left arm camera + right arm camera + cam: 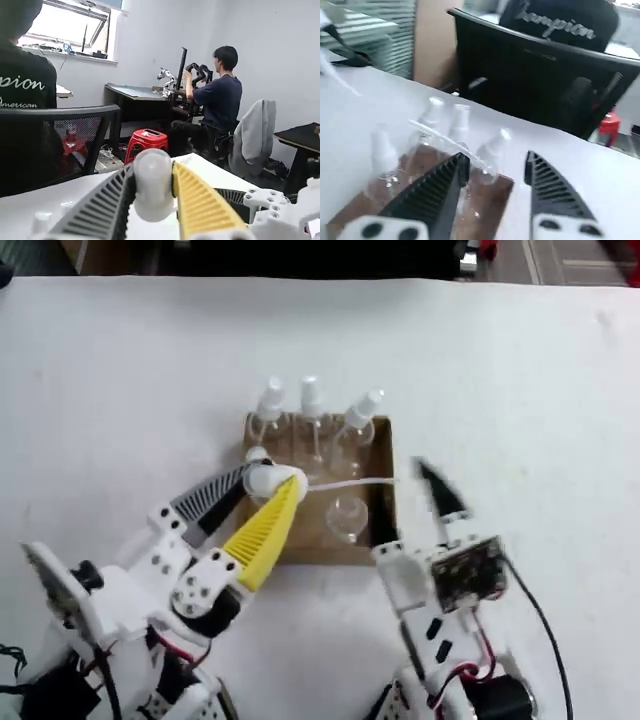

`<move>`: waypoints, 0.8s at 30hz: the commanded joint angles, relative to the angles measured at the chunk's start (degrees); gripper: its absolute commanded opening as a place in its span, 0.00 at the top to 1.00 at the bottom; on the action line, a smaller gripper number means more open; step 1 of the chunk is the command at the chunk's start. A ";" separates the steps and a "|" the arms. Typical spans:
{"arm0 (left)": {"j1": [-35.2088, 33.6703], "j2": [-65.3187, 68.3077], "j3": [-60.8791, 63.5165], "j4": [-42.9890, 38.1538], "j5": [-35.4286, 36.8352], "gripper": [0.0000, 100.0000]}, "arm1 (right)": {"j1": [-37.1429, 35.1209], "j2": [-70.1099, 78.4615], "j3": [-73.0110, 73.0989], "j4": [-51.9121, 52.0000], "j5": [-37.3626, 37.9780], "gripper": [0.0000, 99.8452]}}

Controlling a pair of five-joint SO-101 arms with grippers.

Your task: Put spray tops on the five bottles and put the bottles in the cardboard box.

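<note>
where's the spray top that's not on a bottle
High view: the spray top is held in the left gripper above the cardboard box, just in front of the three capped bottles.

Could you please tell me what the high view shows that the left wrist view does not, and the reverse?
High view: the cardboard box, the uncapped bottle in it, and a thin tube reaching across it. Left wrist view: the room behind, with a black mesh chair and a red stool. Both: the left gripper shut on the white spray top.
</note>
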 commanded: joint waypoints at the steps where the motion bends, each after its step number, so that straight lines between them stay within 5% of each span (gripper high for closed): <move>1: -0.13 0.31 -0.26 -3.43 -1.14 0.98 | 9.71 -0.66 -3.34 -0.22 0.09 0.73; 7: -0.13 0.31 -0.35 -5.45 -1.14 0.98 | 21.67 -0.57 6.68 -13.41 -0.09 0.69; 15: 0.31 0.66 -0.18 -6.77 -1.14 0.98 | 26.15 -0.40 30.24 -43.91 -0.09 0.69; 24: 0.04 8.66 3.87 -13.89 -1.49 0.98 | 26.07 0.92 32.53 -44.53 -0.09 0.69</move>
